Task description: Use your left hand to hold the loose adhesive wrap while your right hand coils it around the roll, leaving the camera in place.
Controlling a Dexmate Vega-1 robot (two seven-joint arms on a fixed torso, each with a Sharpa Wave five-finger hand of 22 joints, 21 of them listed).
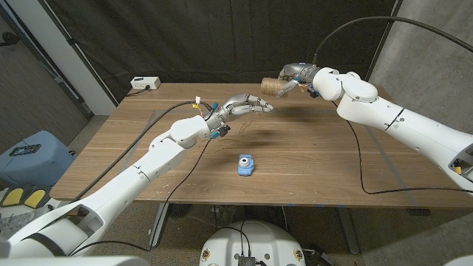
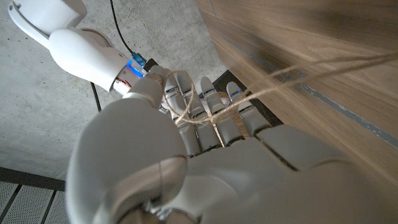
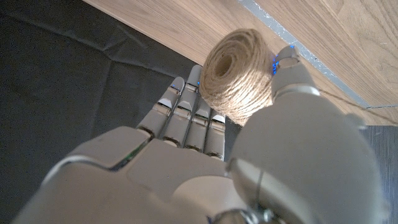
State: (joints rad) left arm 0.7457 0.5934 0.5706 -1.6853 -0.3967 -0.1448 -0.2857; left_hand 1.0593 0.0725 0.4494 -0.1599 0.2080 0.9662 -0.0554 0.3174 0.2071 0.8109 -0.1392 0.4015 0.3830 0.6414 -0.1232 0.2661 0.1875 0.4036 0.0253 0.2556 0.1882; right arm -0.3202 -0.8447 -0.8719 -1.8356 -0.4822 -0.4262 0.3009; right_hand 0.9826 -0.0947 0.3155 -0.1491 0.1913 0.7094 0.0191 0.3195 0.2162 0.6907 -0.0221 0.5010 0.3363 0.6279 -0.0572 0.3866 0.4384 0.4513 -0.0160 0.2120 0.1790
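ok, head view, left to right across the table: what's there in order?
White box at the far left edge → left hand → roll held in the right hand. The blue camera sits nearer, under the left hand's span, so left out.

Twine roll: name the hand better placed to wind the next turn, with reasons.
Right. The right hand already grips the twine roll above the table, while the left hand has the loose strand across its fingers, well apart from the blue camera.

Right hand (image 3: 205, 168) holding twine roll (image 3: 236, 74), wooden table (image 3: 323, 37) beyond
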